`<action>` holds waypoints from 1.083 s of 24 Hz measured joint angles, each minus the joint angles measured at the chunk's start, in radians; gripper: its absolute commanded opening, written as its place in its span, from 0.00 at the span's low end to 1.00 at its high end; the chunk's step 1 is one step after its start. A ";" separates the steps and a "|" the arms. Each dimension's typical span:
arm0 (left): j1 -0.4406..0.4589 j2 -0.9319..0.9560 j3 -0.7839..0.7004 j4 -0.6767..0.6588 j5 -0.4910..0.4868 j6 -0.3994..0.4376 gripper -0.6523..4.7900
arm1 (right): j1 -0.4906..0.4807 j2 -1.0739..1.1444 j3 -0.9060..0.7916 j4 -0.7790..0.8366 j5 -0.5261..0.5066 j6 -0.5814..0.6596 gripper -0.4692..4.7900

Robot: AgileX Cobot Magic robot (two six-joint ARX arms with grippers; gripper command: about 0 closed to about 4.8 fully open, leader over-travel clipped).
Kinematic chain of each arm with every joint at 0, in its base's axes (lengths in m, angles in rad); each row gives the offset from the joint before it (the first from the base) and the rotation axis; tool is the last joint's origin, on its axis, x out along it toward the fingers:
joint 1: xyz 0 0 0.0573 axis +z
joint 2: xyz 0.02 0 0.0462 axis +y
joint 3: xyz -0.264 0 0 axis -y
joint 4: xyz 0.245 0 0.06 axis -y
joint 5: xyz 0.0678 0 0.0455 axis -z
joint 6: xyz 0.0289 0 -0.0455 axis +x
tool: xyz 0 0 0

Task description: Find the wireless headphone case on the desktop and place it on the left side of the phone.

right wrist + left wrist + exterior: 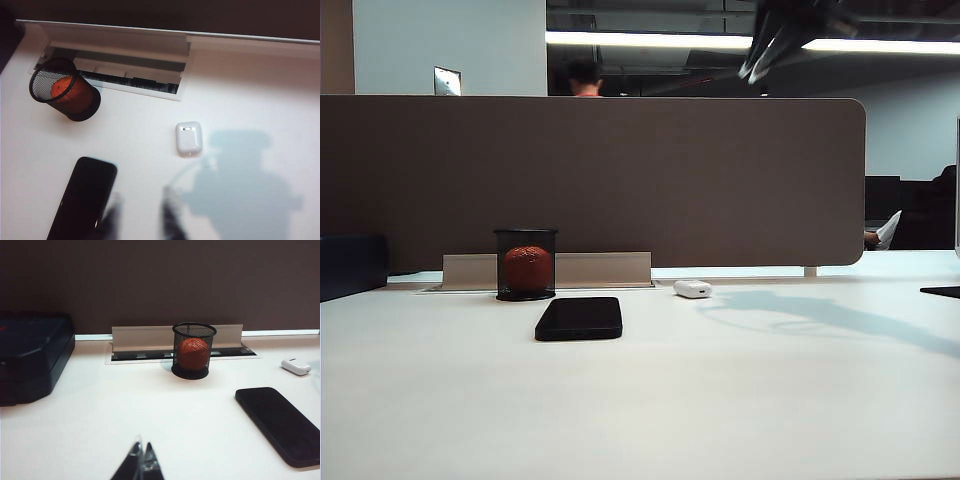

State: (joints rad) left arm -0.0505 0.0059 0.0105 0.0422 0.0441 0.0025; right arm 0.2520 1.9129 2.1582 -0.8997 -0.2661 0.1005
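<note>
The wide, smooth white surface [740, 400] runs up to a tall brown partition panel [620, 170]. On it lie a flat glossy black phone [579, 318], a black mesh cup holding an orange ball [526, 264], and the small glossy white rounded wireless headphone case [692, 288].

The case rests on the right of the phone, well apart from it and near the partition's foot, so it must cross to the phone's far side. The right gripper [140, 215] hangs high above the surface, blurred, its jaws a little apart and empty; the case lies ahead of them toward the partition, long axis pointing roughly at it. This arm is judged the nearer.

The left gripper [142, 465] sits low at the left, jaws together, well apart from the case
</note>
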 measured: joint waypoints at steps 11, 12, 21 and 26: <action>0.000 0.000 0.000 0.002 0.000 0.000 0.11 | 0.029 0.188 0.002 0.196 0.055 -0.088 0.61; 0.000 0.000 0.000 0.003 0.000 0.000 0.11 | 0.032 0.202 0.002 0.206 0.070 -0.100 0.62; 0.000 0.000 0.000 0.005 0.029 0.000 0.11 | 0.036 0.321 0.002 0.238 0.098 -0.118 0.63; 0.000 0.000 0.000 0.006 0.092 0.000 0.11 | 0.037 0.369 0.002 0.241 0.092 -0.118 0.76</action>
State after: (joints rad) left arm -0.0505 0.0059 0.0105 0.0479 0.1364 0.0029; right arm 0.2886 2.2814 2.1597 -0.6582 -0.1745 -0.0174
